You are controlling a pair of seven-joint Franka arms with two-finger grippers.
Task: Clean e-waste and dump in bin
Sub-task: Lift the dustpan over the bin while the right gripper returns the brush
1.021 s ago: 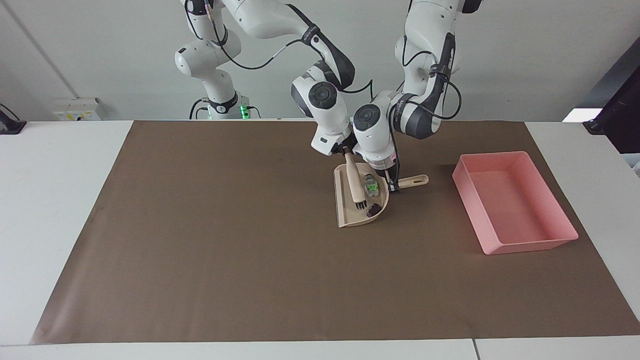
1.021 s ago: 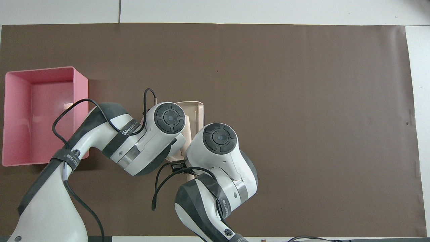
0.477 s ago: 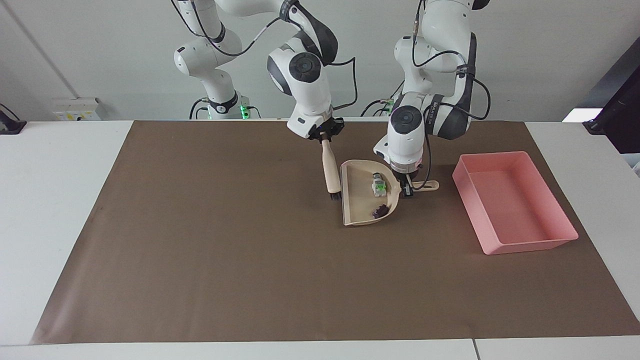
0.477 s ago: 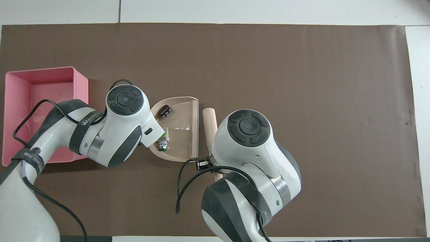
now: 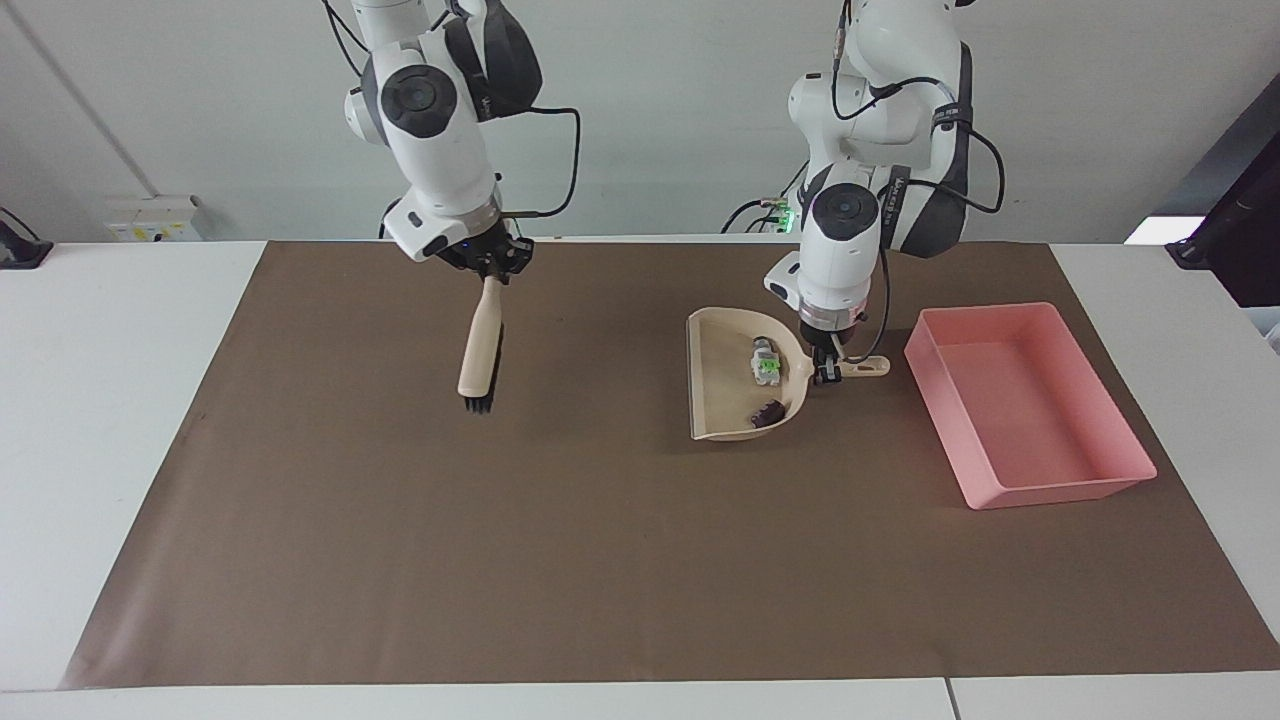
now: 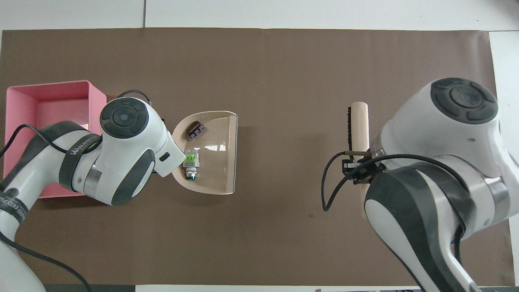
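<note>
The e-waste lies in a beige dustpan: a white-grey piece with green marks and a dark purple-black piece. My left gripper is shut on the dustpan's handle. Whether the pan touches the mat I cannot tell. The pink bin stands beside the pan, toward the left arm's end of the table. My right gripper is shut on a brush, which hangs bristles down over the mat toward the right arm's end. From overhead, both pieces show in the dustpan; the left wrist hides its handle.
A brown mat covers most of the white table. The bin holds nothing that shows. The brush is well apart from the dustpan, with bare mat between them.
My right gripper has carried the brush up and away from the dustpan toward the right arm's end. The left gripper has shifted the dustpan a little toward the bin.
</note>
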